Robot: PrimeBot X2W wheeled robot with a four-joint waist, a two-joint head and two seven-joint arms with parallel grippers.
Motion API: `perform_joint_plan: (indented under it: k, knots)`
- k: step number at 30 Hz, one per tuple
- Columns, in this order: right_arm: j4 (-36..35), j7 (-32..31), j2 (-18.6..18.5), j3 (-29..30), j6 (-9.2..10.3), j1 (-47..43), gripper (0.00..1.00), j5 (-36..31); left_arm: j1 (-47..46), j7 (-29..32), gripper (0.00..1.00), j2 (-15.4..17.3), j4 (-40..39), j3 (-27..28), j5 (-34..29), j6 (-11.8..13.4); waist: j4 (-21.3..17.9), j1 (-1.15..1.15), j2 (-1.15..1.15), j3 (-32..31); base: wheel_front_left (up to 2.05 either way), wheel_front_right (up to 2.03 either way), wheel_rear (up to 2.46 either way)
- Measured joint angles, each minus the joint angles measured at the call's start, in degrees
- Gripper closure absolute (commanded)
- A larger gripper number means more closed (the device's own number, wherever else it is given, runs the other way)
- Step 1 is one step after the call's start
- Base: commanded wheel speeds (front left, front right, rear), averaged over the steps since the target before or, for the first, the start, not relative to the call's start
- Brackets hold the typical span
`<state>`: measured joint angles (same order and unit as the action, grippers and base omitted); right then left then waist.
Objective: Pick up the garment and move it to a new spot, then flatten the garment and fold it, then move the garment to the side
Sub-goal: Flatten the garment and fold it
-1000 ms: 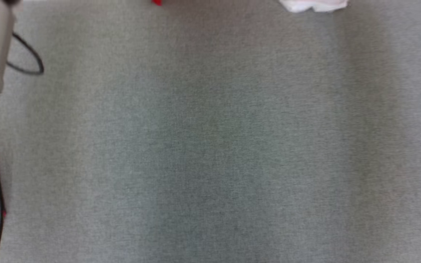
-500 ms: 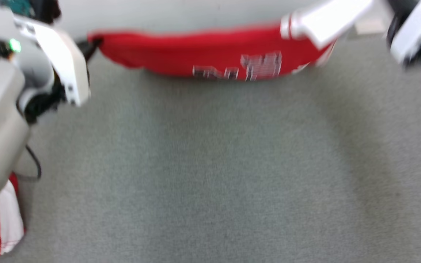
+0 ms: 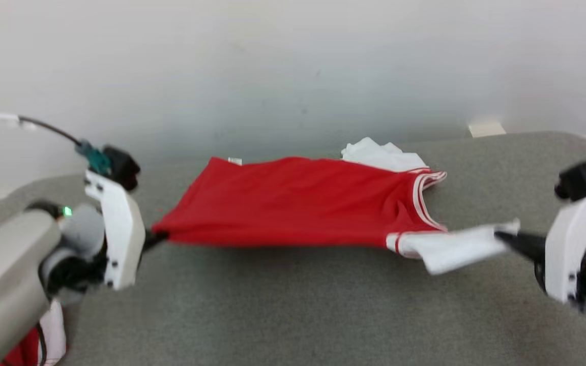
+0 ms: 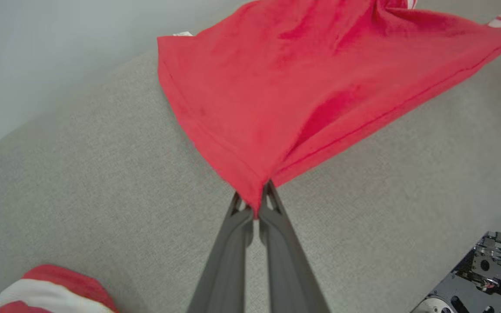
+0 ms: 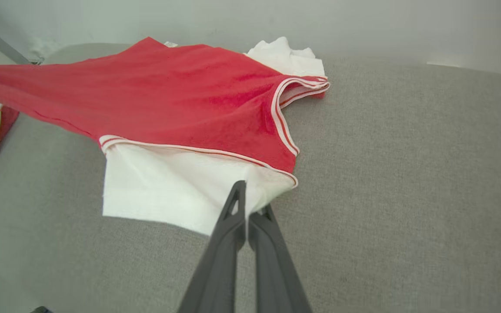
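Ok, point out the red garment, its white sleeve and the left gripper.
red garment [image 3: 293, 201], head view, middle of its body.
white sleeve [image 5: 163, 187], right wrist view, sleeve's middle.
left gripper [image 4: 254, 198], left wrist view, between its fingertips.

Flat white wrist plates [image 3: 117, 239] with small dark screws [image 3: 114, 263] carry black blocks [image 3: 122, 166], teal plugs [image 3: 94, 158] and a thin black cable [image 3: 44, 124]. The left forearm [image 3: 3, 274] is smooth beige beside a green light [image 3: 67, 211]. The left claw [image 4: 257, 206] and right claw [image 5: 250, 208] have slim dark grey fingers [image 4: 233, 256] with triangular cut-outs.
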<state>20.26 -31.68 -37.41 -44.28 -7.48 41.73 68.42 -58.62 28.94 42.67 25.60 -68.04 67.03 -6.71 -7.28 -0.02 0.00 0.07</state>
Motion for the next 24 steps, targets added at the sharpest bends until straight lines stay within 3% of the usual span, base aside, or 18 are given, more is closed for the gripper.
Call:
perform_joint_plan:
  k: [9,16,20,24]
  knots:
    - [-20.89,-12.58,-10.26,4.42,0.00,-18.36,1.00,1.15,11.18,6.35,1.00,8.05,-17.36,-2.67,5.67,5.66,0.78,0.01,0.00,-1.79,0.00,0.00,0.00]
    - [-30.07,-20.26,-16.77,12.83,0.00,-33.10,1.00,1.96,16.98,10.34,1.00,14.11,-29.20,-3.35,10.15,10.91,2.00,0.01,0.00,-1.66,0.00,0.00,0.00]
    - [-32.57,-23.60,-16.74,18.94,0.00,-37.46,1.00,1.11,17.73,11.07,1.00,15.85,-32.53,-3.25,11.09,12.79,2.41,0.02,0.00,-1.20,0.00,0.00,0.00]
    - [-34.04,-28.15,-13.36,23.77,0.00,-39.07,1.00,-0.96,17.72,11.47,1.00,15.82,-33.30,-3.01,11.99,13.30,2.58,0.02,0.00,-0.52,0.00,0.00,0.00]
